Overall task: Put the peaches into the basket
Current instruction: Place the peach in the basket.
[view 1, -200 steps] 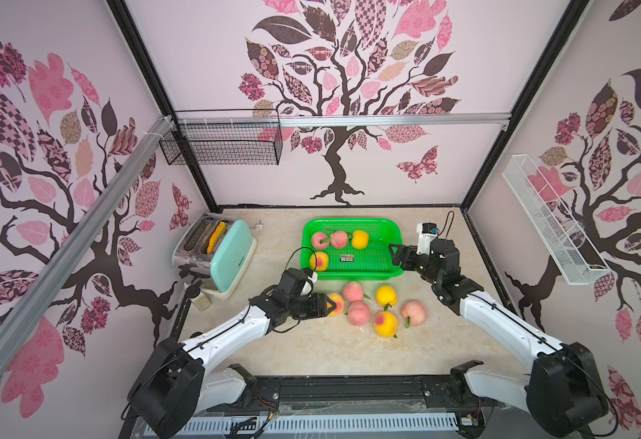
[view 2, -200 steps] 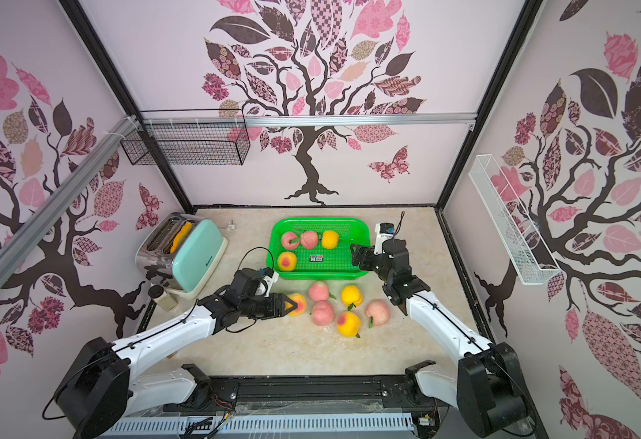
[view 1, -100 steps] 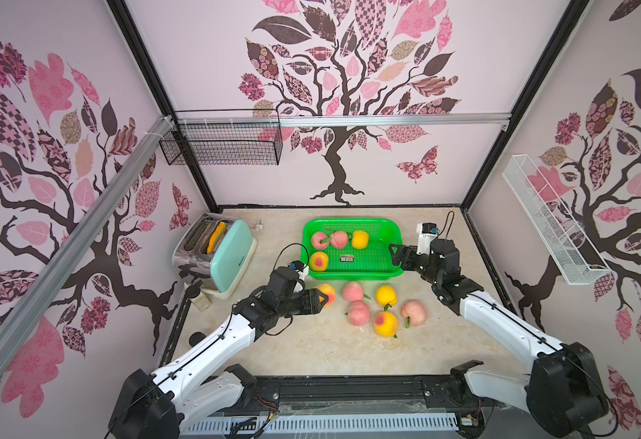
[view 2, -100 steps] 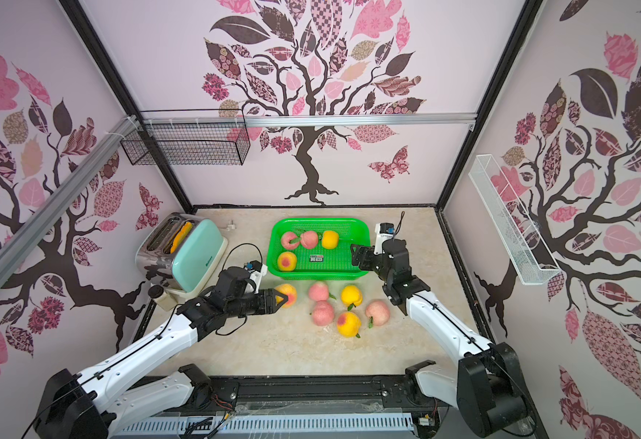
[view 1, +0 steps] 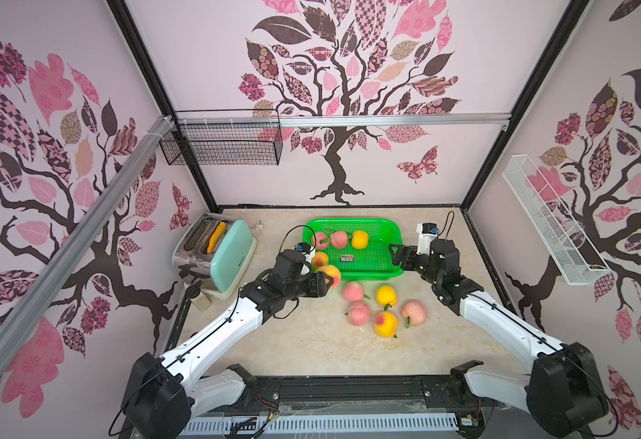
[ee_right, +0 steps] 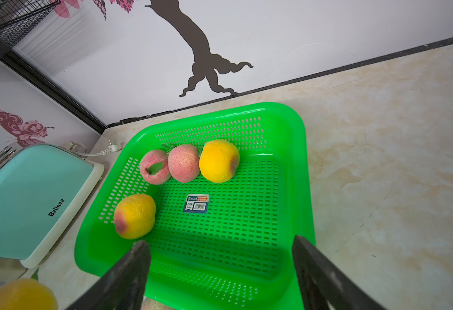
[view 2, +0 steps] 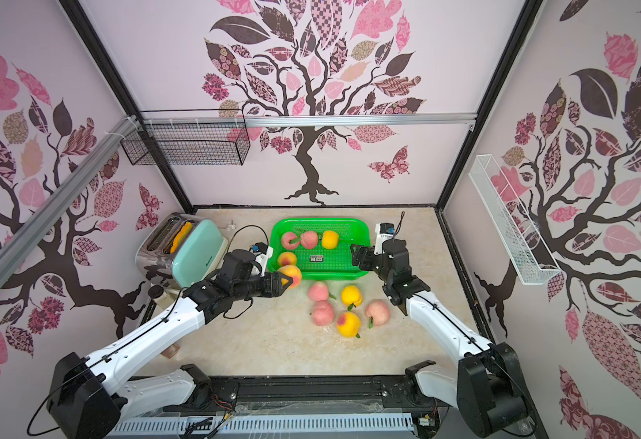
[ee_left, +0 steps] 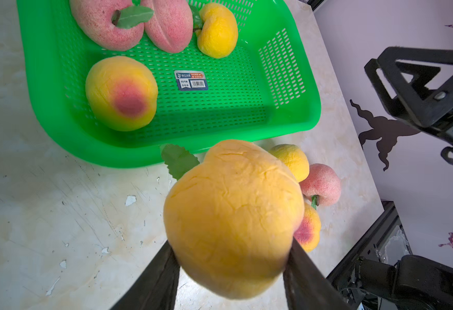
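Observation:
The green basket (view 1: 353, 220) (view 2: 320, 220) (ee_left: 128, 153) (ee_right: 304, 188) stands at the back of the table with several peaches inside, among them a blushed yellow one (view 1: 319, 259) (ee_right: 134, 216). My left gripper (view 1: 328, 281) (view 2: 288, 282) (ee_left: 233, 248) is shut on a yellow-orange peach (view 1: 330, 273) (ee_left: 233, 217), held off the table just in front of the basket's near left corner. Several more peaches (view 1: 358, 313) (view 2: 347, 324) lie in a cluster in front of the basket. My right gripper (view 1: 394, 255) (ee_right: 220, 243) hangs open and empty over the basket's near right corner.
A mint toaster (view 1: 231, 254) with an orange slice (view 1: 215, 237) in its slot stands left of the basket. A black wire basket (view 1: 222, 142) hangs on the back wall and a white wire basket (view 1: 550, 224) on the right wall.
My left gripper has lifted the yellow-orange peach out of the cluster and carried it back toward the basket's near left corner. The right arm has not moved.

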`<action>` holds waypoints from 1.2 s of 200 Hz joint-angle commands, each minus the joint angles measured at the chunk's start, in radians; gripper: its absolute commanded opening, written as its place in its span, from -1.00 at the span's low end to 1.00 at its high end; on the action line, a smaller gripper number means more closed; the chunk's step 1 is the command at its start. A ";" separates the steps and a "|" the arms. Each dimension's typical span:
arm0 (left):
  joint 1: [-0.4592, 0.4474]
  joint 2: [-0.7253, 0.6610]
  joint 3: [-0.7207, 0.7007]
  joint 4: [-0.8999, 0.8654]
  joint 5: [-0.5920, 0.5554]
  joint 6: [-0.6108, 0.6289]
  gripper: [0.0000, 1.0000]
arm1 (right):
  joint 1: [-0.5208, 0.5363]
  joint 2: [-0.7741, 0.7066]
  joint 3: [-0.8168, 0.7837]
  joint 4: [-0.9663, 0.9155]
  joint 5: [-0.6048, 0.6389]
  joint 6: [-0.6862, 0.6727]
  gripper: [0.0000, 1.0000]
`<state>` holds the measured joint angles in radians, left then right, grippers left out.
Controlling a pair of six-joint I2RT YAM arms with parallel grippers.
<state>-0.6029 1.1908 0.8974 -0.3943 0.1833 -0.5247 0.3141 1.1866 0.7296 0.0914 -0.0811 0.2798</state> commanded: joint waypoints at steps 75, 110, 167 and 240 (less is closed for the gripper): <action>0.070 0.233 0.239 0.082 0.101 0.080 0.14 | 0.005 -0.021 -0.010 0.008 0.024 -0.005 0.70; 0.072 0.320 0.302 0.105 0.137 0.091 0.15 | 0.005 -0.015 -0.016 0.013 0.038 -0.010 0.70; 0.072 0.463 0.411 0.128 0.170 0.090 0.15 | 0.005 0.008 -0.016 0.022 0.043 -0.004 0.70; 0.072 0.676 0.647 0.112 0.221 0.073 0.15 | 0.004 -0.007 -0.031 0.033 0.053 0.005 0.70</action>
<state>-0.5354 1.8175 1.4780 -0.2924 0.3710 -0.4461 0.3141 1.1866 0.7086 0.1055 -0.0463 0.2775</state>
